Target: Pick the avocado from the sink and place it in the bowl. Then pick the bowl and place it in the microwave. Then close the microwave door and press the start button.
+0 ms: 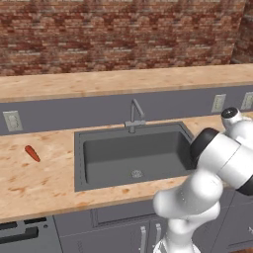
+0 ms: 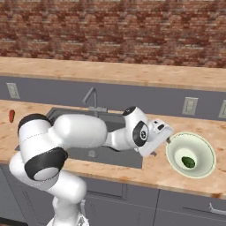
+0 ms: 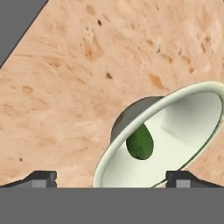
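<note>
The pale cream bowl stands on the wooden counter right of the sink, and the dark green avocado lies inside it. In the hand view the avocado rests low in the bowl. My gripper hangs at the bowl's left rim, open. Its fingertips stand wide apart, with the near rim of the bowl between them and nothing gripped. The microwave and its door are out of view.
A grey faucet rises behind the sink. A slim orange-red carrot lies on the counter to the left. Wall outlets sit on the grey backsplash behind the bowl. My own arm spans the sink's right side.
</note>
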### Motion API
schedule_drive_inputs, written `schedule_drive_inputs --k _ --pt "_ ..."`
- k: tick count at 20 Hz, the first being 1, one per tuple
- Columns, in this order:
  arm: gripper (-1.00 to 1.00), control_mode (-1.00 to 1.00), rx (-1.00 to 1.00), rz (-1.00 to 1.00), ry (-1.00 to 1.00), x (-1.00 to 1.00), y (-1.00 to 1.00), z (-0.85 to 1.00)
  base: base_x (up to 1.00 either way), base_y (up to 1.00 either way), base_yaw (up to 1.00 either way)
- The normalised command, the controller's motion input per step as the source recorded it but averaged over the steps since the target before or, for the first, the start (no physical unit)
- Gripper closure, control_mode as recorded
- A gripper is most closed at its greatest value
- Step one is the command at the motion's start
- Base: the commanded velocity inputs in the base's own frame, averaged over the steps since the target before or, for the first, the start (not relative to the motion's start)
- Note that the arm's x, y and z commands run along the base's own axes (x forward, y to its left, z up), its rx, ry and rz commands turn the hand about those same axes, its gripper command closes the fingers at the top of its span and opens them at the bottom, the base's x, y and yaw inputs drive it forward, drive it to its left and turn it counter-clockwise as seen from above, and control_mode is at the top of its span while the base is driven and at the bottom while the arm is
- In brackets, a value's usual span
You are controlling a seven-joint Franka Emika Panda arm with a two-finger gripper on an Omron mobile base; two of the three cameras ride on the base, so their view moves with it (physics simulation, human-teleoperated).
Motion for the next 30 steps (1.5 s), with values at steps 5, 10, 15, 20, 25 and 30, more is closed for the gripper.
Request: schedule_drive_inputs --k 5,10,15,20,25,30 --pt "-1.00 -1.00 0.00 -0.07 0.00 0.20 -0.18 -0.12 0.00 0.00 0.00" --pt "-1.00 -1.00 0.01 -0.02 0.00 0.16 -0.11 -0.25 0.00 0.00 0.00" --pt "-1.00 -1.00 0.02 0.00 0.00 0.05 -0.19 -0.17 0.00 0.00 0.00" --pt "-1.00 -1.00 0.02 -0.01 0.00 0.09 -0.26 -0.06 0.00 0.00 0.00" --pt "-1.00 -1.00 0.00 -0.01 0.00 0.18 -0.21 -0.01 0.00 0.00 0.00" --pt "1.00 -1.00 0.00 0.00 0.00 0.23 -0.14 0.00 0.00 0.00 0.00"
